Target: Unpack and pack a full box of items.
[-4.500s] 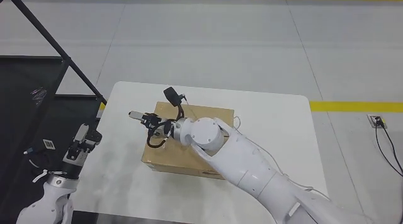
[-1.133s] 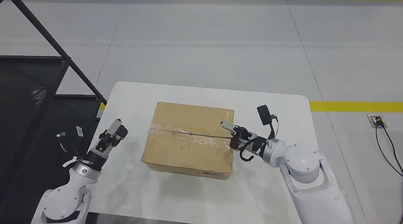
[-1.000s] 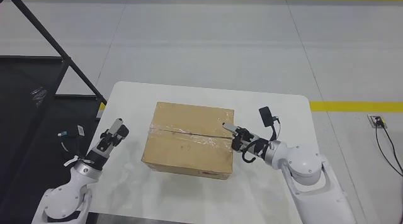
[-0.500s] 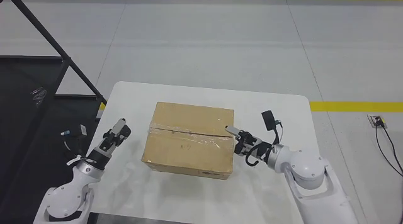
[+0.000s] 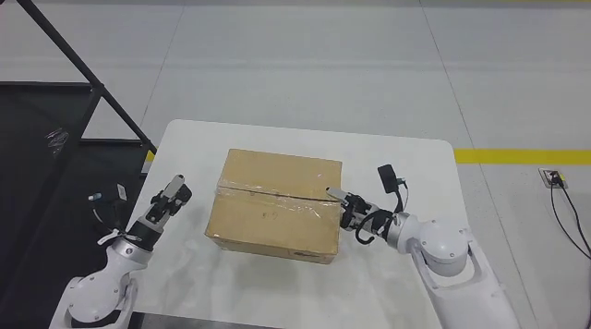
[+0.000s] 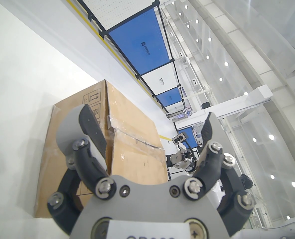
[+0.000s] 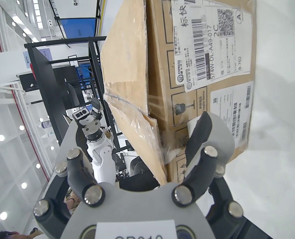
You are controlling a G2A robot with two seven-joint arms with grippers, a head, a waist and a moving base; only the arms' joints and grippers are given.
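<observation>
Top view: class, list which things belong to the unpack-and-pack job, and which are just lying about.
Job:
- box, flaps closed, on the table
- left gripper, open, beside the box
- right gripper, open, at the box's other end

Lying about:
- black frame
- yellow floor line
- floor socket with cable

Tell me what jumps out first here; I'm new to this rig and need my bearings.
A taped cardboard box sits in the middle of the white table, with a shipping label on one end. The right arm holds open jaws at that end's top edge. The left arm stands off the far end, jaws open, apart from the box.
</observation>
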